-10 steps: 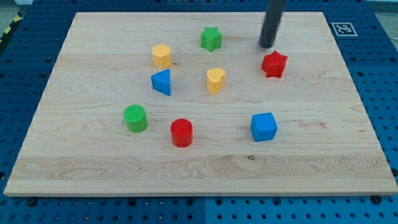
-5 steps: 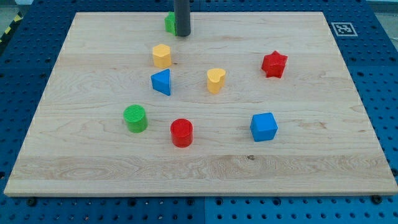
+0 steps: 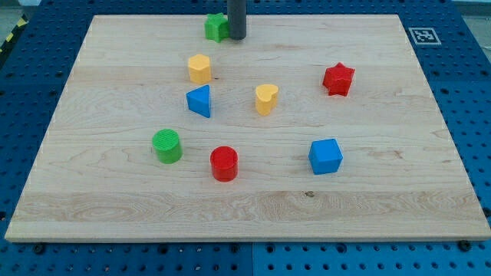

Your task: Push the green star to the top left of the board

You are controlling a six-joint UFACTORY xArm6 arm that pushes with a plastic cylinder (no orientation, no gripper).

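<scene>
The green star (image 3: 216, 27) lies near the top edge of the wooden board (image 3: 115, 199), a little left of the middle. My tip (image 3: 236, 37) stands just to the star's right, touching or nearly touching its right side. The dark rod rises out of the view's top.
A yellow hexagon block (image 3: 199, 68) and a blue triangle (image 3: 199, 100) lie below the star. A yellow heart (image 3: 266, 98) sits mid-board, a red star-like block (image 3: 338, 79) to the right. A green cylinder (image 3: 166, 146), red cylinder (image 3: 224, 163) and blue cube (image 3: 325, 156) lie lower down.
My tip swept left from the upper right and pushed the green star up and left to the top edge. It has since drawn back slightly right, uncovering the star.
</scene>
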